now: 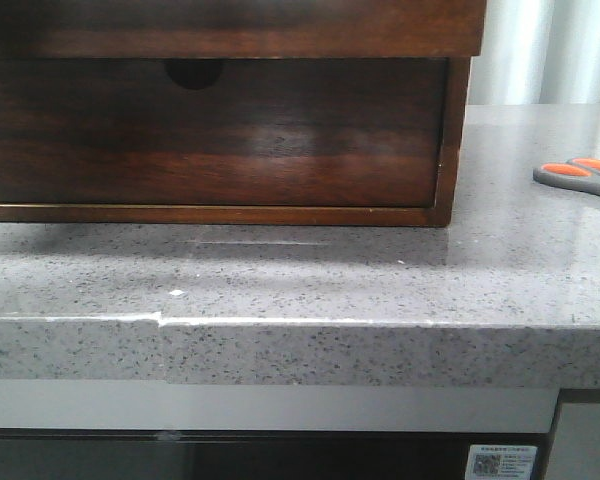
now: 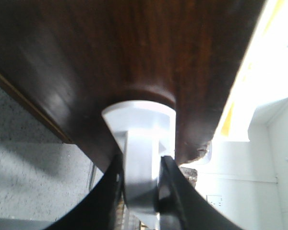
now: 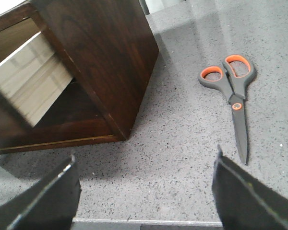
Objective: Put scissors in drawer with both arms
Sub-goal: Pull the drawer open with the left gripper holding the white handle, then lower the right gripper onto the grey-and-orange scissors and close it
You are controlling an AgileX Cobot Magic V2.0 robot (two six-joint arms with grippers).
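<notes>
The scissors, grey with orange-lined loops, lie flat on the speckled counter to the right of the wooden box; they also show at the right edge of the front view. My right gripper is open and empty, above the counter short of the scissors. The drawer fills the left wrist view, with its pale cut-out just above my fingers. My left gripper is shut on the drawer's front at that cut-out. In the front view the drawer juts out at the top, and neither gripper shows there.
Below it sits the lower drawer front with a small semicircular notch, closed. The grey counter has its front edge close to the box. The drawer's pale inside shows in the right wrist view.
</notes>
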